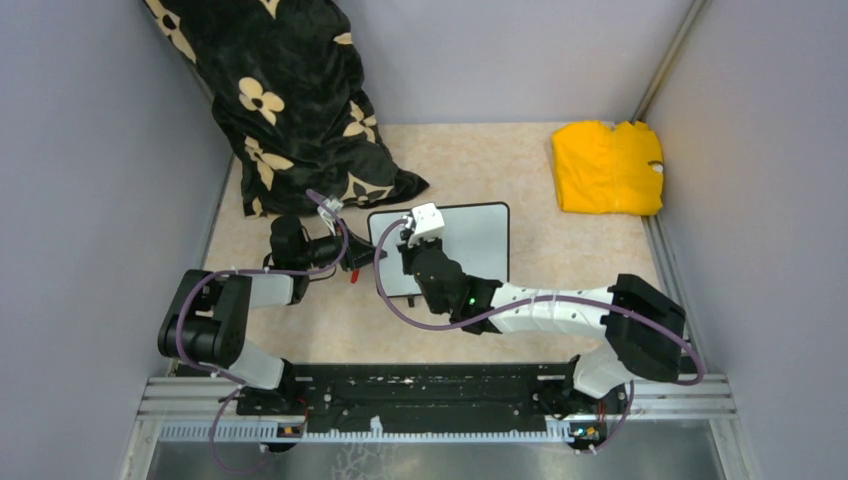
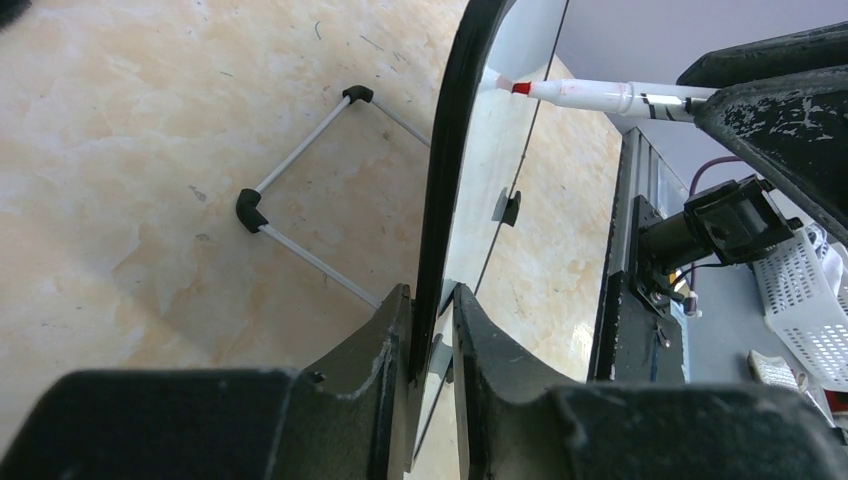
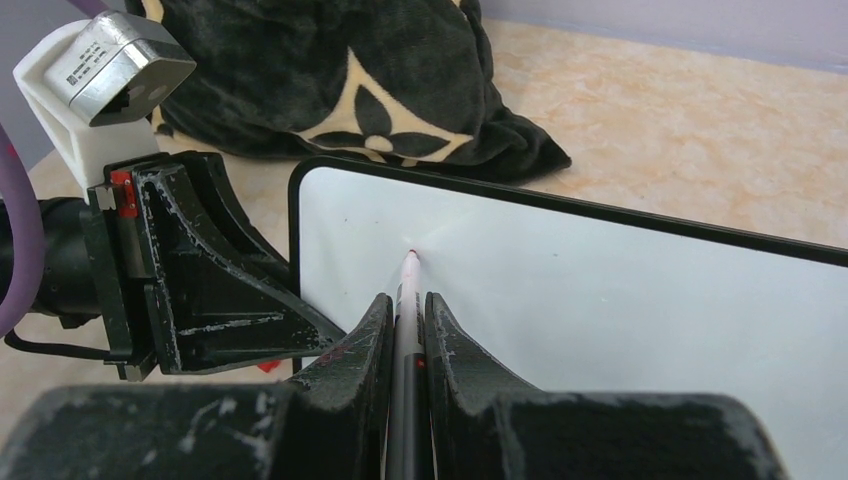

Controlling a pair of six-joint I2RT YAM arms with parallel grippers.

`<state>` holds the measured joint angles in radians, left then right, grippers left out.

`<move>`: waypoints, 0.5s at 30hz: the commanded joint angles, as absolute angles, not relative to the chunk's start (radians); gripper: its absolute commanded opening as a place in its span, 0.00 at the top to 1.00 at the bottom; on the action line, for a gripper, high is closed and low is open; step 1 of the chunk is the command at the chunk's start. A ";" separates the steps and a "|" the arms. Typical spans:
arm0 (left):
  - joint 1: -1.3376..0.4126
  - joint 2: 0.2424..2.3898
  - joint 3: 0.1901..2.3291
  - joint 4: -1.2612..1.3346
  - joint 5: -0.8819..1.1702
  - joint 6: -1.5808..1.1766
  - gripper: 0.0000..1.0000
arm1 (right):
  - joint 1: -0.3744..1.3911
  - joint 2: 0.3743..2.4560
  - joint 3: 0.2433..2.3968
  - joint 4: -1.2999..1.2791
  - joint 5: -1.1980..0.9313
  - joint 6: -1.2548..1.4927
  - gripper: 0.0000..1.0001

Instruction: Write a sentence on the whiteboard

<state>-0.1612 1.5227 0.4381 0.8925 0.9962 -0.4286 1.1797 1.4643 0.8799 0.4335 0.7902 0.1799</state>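
The whiteboard (image 1: 470,240) stands tilted on the tan table, white with a thin black frame. My left gripper (image 1: 360,258) is shut on its left edge; in the left wrist view the fingers (image 2: 432,295) pinch the black frame (image 2: 445,180). My right gripper (image 1: 406,242) is shut on a marker (image 3: 408,300). The marker's red tip (image 3: 411,257) touches the board's surface (image 3: 620,300) near its upper left corner. It also shows in the left wrist view, where the marker (image 2: 590,95) meets the board. No red words of the sentence show on the board.
A black blanket with cream flowers (image 1: 290,100) lies at the back left, close behind the board. A folded yellow cloth (image 1: 608,165) lies at the back right. The board's wire stand (image 2: 300,200) rests on the table. A small red piece (image 1: 352,276) lies under the left gripper. Grey walls enclose the table.
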 commanded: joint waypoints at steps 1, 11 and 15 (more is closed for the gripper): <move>-0.156 1.521 0.451 0.916 1.008 -0.412 0.76 | 1.169 1.477 0.937 0.447 0.785 0.195 1.00; -0.158 1.523 0.453 0.917 1.009 -0.410 0.77 | 1.166 1.494 0.951 0.438 0.772 0.199 1.00; -0.160 1.525 0.453 0.917 1.012 -0.408 0.77 | 1.165 1.502 0.954 0.430 0.759 0.204 1.00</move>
